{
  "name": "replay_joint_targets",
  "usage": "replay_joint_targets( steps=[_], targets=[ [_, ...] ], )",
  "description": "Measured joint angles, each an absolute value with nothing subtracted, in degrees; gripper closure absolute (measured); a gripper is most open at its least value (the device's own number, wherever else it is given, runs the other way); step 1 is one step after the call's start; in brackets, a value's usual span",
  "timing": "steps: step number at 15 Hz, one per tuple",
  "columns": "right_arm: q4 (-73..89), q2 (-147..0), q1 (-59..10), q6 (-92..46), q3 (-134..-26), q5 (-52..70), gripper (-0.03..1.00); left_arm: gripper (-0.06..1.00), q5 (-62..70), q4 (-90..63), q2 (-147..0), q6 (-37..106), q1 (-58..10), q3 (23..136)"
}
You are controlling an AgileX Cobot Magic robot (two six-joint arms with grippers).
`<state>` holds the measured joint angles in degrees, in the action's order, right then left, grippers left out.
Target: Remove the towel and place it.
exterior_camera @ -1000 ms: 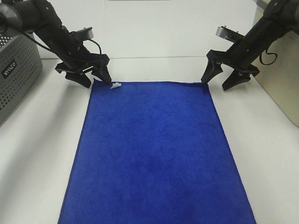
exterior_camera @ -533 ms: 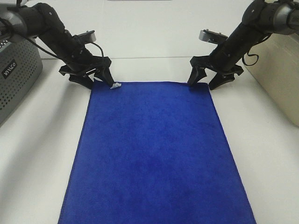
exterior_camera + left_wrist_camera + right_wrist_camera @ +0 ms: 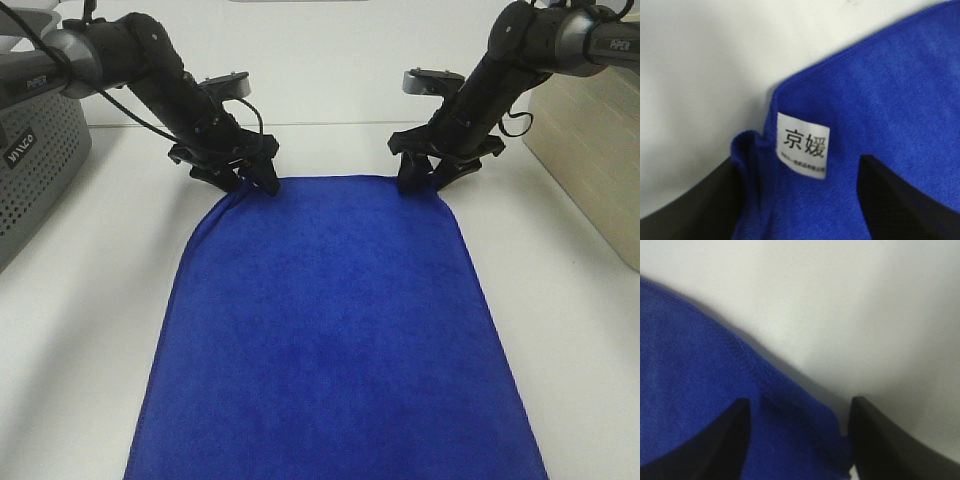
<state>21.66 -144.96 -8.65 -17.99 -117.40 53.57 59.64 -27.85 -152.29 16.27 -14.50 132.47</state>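
- A royal-blue towel point(image 3: 330, 330) lies spread flat on a white surface point(image 3: 80, 300). It runs lengthwise from the near edge of the scene to a far edge about midway back.
- Two black robot arms reach down to that far edge, one at each corner. This looks like a setup for lifting the cloth by both corners at once, so it comes away evenly instead of dragging.
- The left end effector point(image 3: 252, 183) sits on the far-left corner. Its wrist camera shows the two dark fingers standing apart with the corner between them, and a small fold of cloth bunched against one finger. It straddles the corner but does not look clamped yet.
- The right end effector point(image 3: 422, 183) is at the far-right corner. Its fingers are likewise apart, with the stitched hem and corner tip between them.
- Both far corners are drawn slightly inward, which rounds the towel's far edge. I judge the fingers are gathering the cloth.
- A white tag point(image 3: 802, 145) is sewn at the far-left corner. It carries two bold Chinese characters, 京媛. A line of print beneath them is too small to read.
- A grey perforated box point(image 3: 40, 170) stands at the far left. It has a dark label with white lettering that is too blurred to read with confidence.
- A beige container point(image 3: 590, 140) stands at the far right.
- Small white lettering on each arm is not legible.
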Motion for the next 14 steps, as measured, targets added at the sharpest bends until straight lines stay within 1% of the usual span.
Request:
replay_joint_targets(
  steps=[1,2,3,4,5,6,9,12,14],
  targets=[
    [21.66,-145.19,-9.0,-17.99,-117.4,53.23,0.57,0.41,59.36,-26.18,-152.35,15.41,-15.01,132.47],
    [21.54,-145.3,-9.11,-17.99,-117.4,53.11,0.75,0.51,58.9,-23.95,-152.35,14.5,-15.3,132.53],
    [21.2,-145.36,-9.11,-17.93,-117.4,53.0,0.9,0.66,58.79,-21.08,-152.35,13.69,-15.41,132.93],
    [21.08,-145.42,-9.11,-17.93,-117.4,53.0,0.95,0.82,58.96,-18.91,-152.41,13.52,-15.41,133.21],
    [20.97,-145.42,-9.11,-17.93,-117.4,52.94,0.95,0.91,59.24,-17.59,-152.46,13.52,-15.41,133.61],
    [20.91,-145.42,-9.11,-17.93,-117.4,52.94,0.95,0.92,59.3,-17.3,-152.58,13.52,-15.41,133.73],
    [20.68,-145.24,-9.11,-17.93,-117.4,52.25,0.95,0.92,59.36,-16.73,-152.75,15.18,-15.41,134.36],
    [18.91,-144.79,-9.17,-18.68,-117.23,45.49,0.95,0.92,55.63,-14.27,-153.9,15.76,-15.41,138.6],
    [18.05,-144.79,-9.17,-19.82,-119.18,41.54,0.95,0.92,51.45,-12.83,-153.9,16.73,-15.41,142.09]
  ],
)
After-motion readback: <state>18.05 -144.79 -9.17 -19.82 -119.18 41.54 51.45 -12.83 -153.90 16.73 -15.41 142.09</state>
